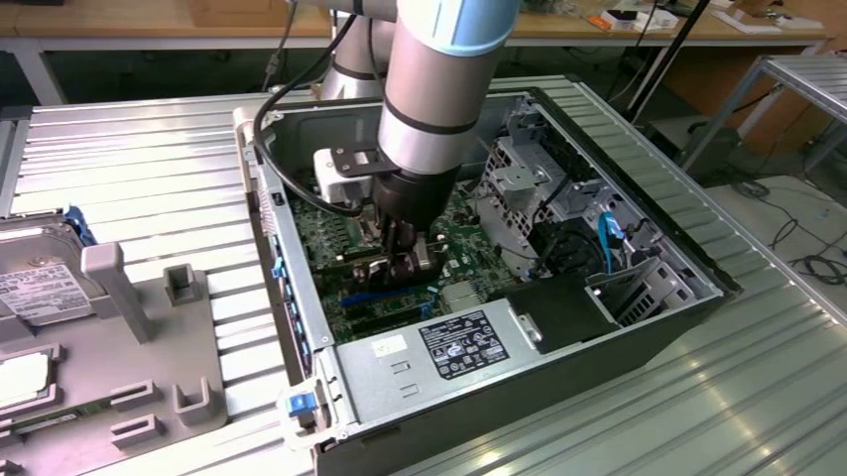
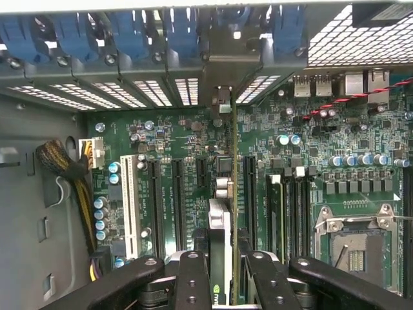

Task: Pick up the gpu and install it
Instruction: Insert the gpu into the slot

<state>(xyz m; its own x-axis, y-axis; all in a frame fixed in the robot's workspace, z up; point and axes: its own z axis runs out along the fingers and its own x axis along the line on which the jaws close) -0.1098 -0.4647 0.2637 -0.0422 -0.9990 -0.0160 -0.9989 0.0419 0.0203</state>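
Observation:
The gpu stands on edge between my fingers, green board on one side and black cooler on the other. It runs over the green motherboard toward the rear slot openings, its silver end bracket close to them. My gripper is shut on the gpu. In the exterior view the gripper reaches down into the open computer case, with the gpu a dark strip low over the board near a blue slot. Whether the card sits in a slot I cannot tell.
Memory sticks and the CPU socket lie beside the card, a white slot on its other side. Blue clips line the rear wall. The power supply and drive cage crowd the case. A hard drive rests on a grey fixture at the exterior view's left.

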